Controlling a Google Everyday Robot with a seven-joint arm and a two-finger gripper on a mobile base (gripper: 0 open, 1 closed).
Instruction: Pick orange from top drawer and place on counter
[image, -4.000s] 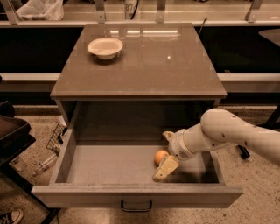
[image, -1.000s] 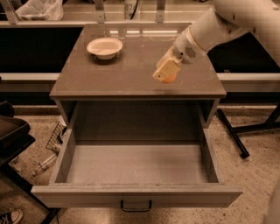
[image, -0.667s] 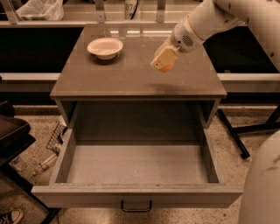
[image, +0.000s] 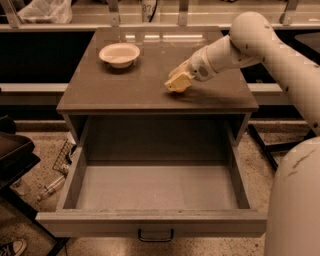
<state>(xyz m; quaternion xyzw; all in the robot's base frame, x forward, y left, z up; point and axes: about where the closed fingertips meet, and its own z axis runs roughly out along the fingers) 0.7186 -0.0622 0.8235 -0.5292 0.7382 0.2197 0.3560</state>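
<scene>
1. My claw (image: 177, 83) is low over the surface (image: 125, 85), at its right half and a little back from the front edge, its yellow tip pointing down and to the left.
2. My claw is clenched around the orange.
3. The orange shows only a little in this view, just under my claw's tip. The rest of it sits hidden inside my claw.
4. My arm (image: 235, 50) reaches in from the upper right, its pale links slanting down across the right rear corner of the surface to the claw.
5. A white bowl (image: 120, 54) stands upright on the left rear part of the surface, well apart from my claw.
6. The top drawer (image: 150, 222) is pulled far out towards the camera, right under the surface. Its grey floor and side walls lie open to view, and the orange is not to be seen on them.
7. The dark handle (image: 155, 235) sits at the middle of the drawer's front panel, near the bottom edge of the view.
8. My pale body (image: 295, 200) fills the lower right corner, beside the drawer's right end.
</scene>
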